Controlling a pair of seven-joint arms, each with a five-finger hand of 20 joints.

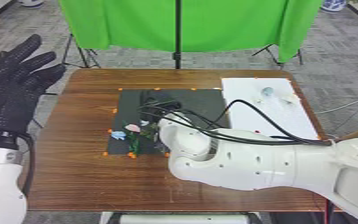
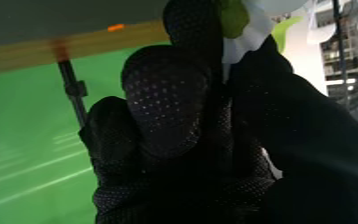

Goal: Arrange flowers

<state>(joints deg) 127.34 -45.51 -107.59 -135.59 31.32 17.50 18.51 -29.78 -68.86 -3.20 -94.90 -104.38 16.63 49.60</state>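
Our right hand [image 2: 167, 100] pinches a white flower [image 2: 238, 47] between thumb and finger, probably to join the pink flower [image 1: 133, 128] and blue flower [image 1: 118, 135] at the dark mat's [image 1: 206, 100] near left; our open left hand [image 1: 7, 90] leaves room.

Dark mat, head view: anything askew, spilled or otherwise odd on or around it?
No spill or damage that I can see. The blue flower and pink flower sit near the dark mat's left side. Mildly odd: black cables loop loosely over the right arm, close to the work.
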